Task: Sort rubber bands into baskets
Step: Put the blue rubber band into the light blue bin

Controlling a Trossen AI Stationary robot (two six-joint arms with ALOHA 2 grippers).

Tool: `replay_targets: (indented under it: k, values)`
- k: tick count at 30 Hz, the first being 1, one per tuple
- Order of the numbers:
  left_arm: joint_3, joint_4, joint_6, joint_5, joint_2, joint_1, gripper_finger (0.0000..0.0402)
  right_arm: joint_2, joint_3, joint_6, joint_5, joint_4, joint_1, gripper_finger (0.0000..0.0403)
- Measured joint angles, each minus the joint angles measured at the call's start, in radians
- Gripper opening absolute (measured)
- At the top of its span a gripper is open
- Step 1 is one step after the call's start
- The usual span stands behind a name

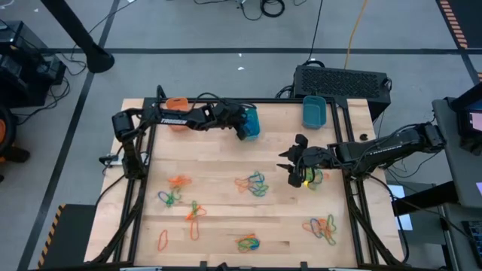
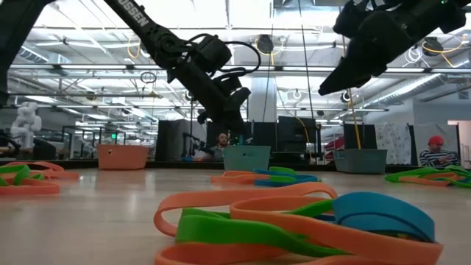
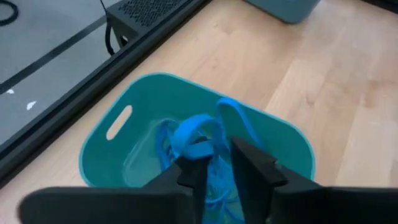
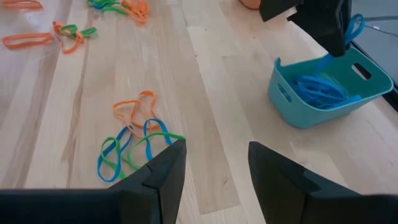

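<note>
The table (image 1: 226,162) is pale wood, smooth with a matt grain. The teal basket (image 3: 149,99) looks like smooth, slightly glossy plastic. The bands (image 2: 294,221) are smooth matt rubber. The frame (image 1: 139,203) is black matt metal.

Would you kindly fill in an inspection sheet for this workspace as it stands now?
Surface: wooden table, black frame.
Job's things: mixed rubber bands in scattered clumps; orange basket and two teal baskets, one at the far edge, the other holding blue bands.
Clutter: nothing seen.
Grippers: left gripper over the teal basket, jaws slightly apart at a blue band; right gripper open, empty, above the table.
Cables: black and yellow cables on the floor.
Surroundings: black box behind the table; people in the room beyond.
</note>
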Motion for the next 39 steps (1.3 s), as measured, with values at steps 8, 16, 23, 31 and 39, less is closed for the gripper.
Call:
replay_targets:
  k: [8, 16, 23, 31, 39]
  values:
    - [0.0, -0.024, -0.008, 0.003, 0.0, 0.001, 0.016, 0.0, 0.0, -0.001, 0.0, 0.005, 0.0, 0.0167]
    - [0.001, -0.064, 0.027, 0.007, -0.014, 0.0, 0.0175, 0.0, 0.0, -0.001, 0.0, 0.005, 0.0, 0.0167]
    - [0.063, -0.296, 0.025, 0.057, -0.097, -0.013, 0.0176, 0.0, 0.001, -0.001, -0.003, 0.008, 0.0, 0.0167]
    - [0.062, -0.484, 0.021, 0.087, -0.204, -0.14, 0.0176, 0.025, 0.002, 0.006, -0.198, 0.013, 0.014, 0.0167]
    - [-0.041, -0.417, -0.008, 0.02, -0.217, -0.38, 0.0176, 0.18, 0.002, -0.015, -0.213, 0.091, 0.062, 0.0167]
